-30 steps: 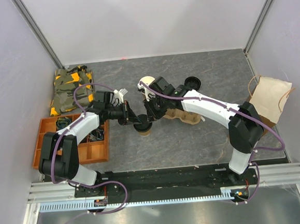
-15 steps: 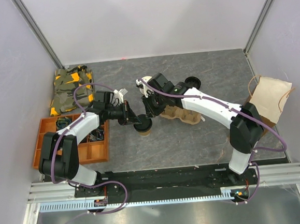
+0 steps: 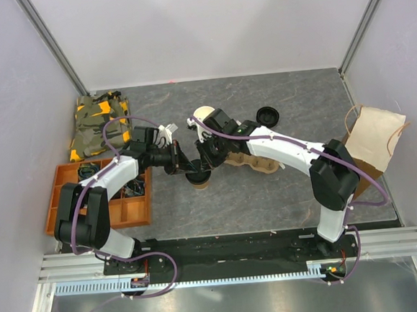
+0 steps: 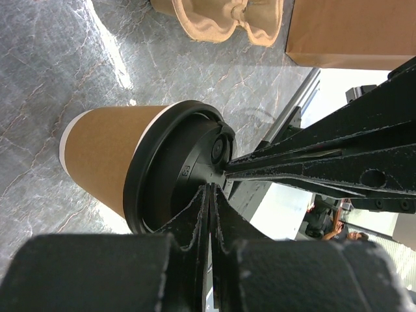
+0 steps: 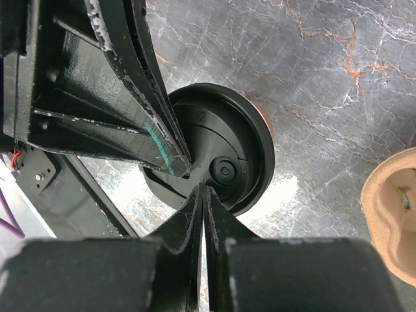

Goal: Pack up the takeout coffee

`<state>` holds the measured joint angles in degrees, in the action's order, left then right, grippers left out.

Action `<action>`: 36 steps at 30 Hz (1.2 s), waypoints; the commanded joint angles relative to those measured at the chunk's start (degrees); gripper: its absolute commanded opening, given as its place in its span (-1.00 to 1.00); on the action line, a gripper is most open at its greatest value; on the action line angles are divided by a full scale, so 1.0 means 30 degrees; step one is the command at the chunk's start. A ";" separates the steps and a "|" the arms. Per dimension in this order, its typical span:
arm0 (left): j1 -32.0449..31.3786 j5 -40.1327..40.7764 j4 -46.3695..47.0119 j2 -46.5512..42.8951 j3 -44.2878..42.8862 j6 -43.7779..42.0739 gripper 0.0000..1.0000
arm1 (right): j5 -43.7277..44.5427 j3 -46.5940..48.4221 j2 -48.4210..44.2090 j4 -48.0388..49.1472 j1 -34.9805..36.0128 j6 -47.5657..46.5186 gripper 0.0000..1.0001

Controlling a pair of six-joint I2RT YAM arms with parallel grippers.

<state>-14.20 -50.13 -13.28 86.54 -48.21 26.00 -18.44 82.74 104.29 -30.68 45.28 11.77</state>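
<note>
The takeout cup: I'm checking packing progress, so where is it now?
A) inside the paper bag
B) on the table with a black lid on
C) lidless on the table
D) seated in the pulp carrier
B: the brown cup stands on the grey table wearing its black lid, apart from the pulp carrier.

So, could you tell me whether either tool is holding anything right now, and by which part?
Nothing is held: the left tool and right tool are both shut, their tips against the black lid of the paper cup.
</note>
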 commanded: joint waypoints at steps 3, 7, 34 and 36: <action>0.0103 0.1124 -0.0525 0.0450 -0.0191 -0.0434 -0.88 | -0.0064 0.0892 0.0189 -0.1493 0.0113 -0.0261 -0.79; 0.0103 0.1153 -0.0583 0.0303 -0.0162 -0.0463 -0.88 | -0.0884 0.1541 -0.0485 -0.1611 0.0113 -0.0115 -0.76; 0.0103 0.1183 -0.0730 0.0420 -0.0192 -0.0668 -0.88 | 0.0171 0.0161 0.0395 -0.1317 0.0084 0.0148 -0.64; 0.0132 0.1154 -0.0730 0.0420 -0.0162 -0.0668 -0.88 | -0.0036 0.0747 0.0189 -0.1522 0.0055 0.0149 -0.62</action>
<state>-13.85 -50.09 -14.02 86.63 -48.42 25.98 -17.32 84.12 104.47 -34.26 44.93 11.90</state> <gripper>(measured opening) 0.063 0.180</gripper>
